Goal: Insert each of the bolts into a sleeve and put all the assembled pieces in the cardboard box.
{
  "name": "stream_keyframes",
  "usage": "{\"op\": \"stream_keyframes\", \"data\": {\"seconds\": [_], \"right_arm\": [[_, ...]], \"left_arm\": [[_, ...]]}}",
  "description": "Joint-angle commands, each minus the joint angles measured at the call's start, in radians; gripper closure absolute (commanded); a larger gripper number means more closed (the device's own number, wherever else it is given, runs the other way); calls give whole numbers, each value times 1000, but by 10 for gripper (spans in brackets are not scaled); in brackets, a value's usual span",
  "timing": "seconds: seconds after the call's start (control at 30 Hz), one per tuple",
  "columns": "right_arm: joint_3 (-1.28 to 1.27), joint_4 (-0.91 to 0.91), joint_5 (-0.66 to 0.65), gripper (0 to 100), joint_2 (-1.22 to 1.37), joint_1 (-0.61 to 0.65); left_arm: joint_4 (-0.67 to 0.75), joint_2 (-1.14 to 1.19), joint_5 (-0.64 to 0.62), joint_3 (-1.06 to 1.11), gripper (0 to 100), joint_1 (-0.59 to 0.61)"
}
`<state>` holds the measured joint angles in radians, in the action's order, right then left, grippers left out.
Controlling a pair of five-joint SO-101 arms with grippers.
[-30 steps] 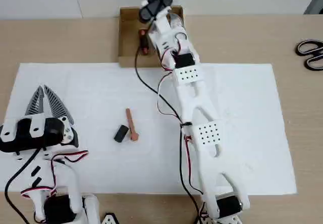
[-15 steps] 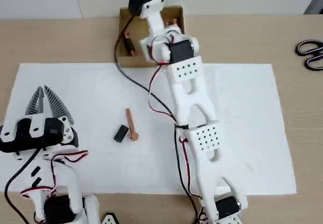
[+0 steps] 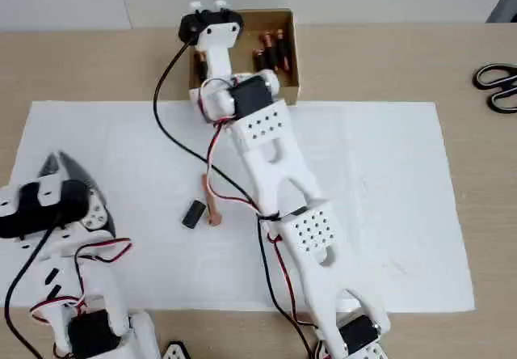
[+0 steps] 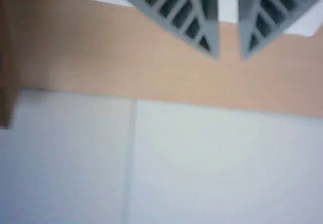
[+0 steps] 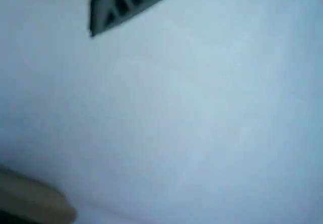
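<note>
An orange bolt (image 3: pixel 212 201) lies on the white paper (image 3: pixel 388 181) with a short black sleeve (image 3: pixel 194 213) touching its left side. The cardboard box (image 3: pixel 292 60) stands at the paper's far edge and holds several assembled bolt-and-sleeve pieces (image 3: pixel 271 50) in its right half. My right gripper (image 3: pixel 212 40) hangs over the box's left half, hidden under its own wrist. At the near left my left gripper (image 3: pixel 60 163) sits over the paper's edge, far from the bolt. In the left wrist view the left gripper (image 4: pixel 228 52) is shut to a thin slit with nothing in it.
Black-handled scissors (image 3: pixel 497 84) lie on the bare table at the far right. The right arm's long white links (image 3: pixel 283 173) and its cables cross the paper just right of the bolt. Open paper stretches to the right.
The right arm has swung left across the box, uncovering the assembled pieces in its right half. The left arm has shifted slightly left and toward the near edge.
</note>
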<state>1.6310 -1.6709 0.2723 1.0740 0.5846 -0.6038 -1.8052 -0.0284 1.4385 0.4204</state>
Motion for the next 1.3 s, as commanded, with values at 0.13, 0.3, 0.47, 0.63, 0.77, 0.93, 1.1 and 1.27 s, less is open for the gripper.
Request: {"op": "stream_keyframes", "data": {"seconds": [0.13,0.3,0.47,0.63,0.77,0.93,1.1,1.27], "right_arm": [[49,-13,25,818,-99,22],[44,-19,14,818,-173,16],[43,-30,-77,818,-211,16],[43,-33,-109,818,-220,13],[43,-35,-285,818,-280,-2],[-144,-35,-391,819,-403,-27],[-502,-33,-393,819,-621,-2],[-821,-4,-224,819,-817,54]], "left_arm": [[-5,-14,-3,-7,982,94],[-5,-14,-3,-7,983,94],[-5,-14,-3,-7,983,94],[-5,-14,-3,-8,983,94],[-5,-14,-3,-8,983,94],[-5,-14,-3,-8,983,91],[-5,-14,-3,-8,983,91],[-5,-14,-3,-7,983,92]]}}
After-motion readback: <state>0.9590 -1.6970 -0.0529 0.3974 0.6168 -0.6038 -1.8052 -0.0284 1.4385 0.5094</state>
